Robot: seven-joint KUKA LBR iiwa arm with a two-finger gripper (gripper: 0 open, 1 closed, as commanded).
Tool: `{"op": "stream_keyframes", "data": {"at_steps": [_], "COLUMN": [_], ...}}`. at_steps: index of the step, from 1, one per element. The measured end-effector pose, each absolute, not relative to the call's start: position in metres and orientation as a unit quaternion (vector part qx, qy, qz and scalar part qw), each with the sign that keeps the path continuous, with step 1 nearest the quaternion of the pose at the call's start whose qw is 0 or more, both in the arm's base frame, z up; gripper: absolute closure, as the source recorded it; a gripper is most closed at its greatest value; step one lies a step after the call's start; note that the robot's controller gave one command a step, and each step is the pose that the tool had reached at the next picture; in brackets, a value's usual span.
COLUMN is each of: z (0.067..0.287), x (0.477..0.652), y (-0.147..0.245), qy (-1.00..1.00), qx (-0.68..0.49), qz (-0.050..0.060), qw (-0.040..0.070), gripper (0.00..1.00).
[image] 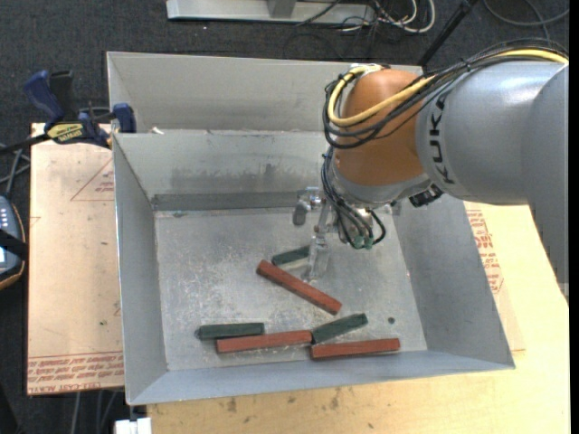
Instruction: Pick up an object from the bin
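The end effector (317, 262) hangs low over the middle of the bin (136, 269), under the arm's orange cover. Whether it is spread or pressed together cannot be told, and nothing can be seen held in it. Its tip sits at the right end of a short green bar (289, 257), touching it or just beside it; which cannot be told. Just below the tip lies a red bar (298, 287), slanting down to the right across the bin floor. Nearer the front wall, well apart from the end effector, four more bars lie in a loose row: a green one (232, 331), a red one (263, 341), another green one (339, 327) and another red one (355, 348).
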State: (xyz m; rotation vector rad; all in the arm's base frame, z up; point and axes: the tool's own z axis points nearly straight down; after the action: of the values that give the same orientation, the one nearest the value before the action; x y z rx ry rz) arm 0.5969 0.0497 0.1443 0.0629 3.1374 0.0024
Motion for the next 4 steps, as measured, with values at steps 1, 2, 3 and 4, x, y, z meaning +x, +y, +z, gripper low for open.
{"op": "stream_keyframes", "data": {"at_steps": [1,2,3,4], "z": [0.071,0.070,0.070,0.071], "x": [0.585,0.570,0.570,0.570], "y": [0.049,0.039,0.039,0.039], "qy": [0.995,0.992,0.992,0.992], "qx": [0.099,0.124,0.124,0.124], "qz": [0.001,0.001,0.001,0.001], "qw": [0.001,0.000,0.000,0.000], "gripper": [0.00,1.00,1.00,1.00]}}
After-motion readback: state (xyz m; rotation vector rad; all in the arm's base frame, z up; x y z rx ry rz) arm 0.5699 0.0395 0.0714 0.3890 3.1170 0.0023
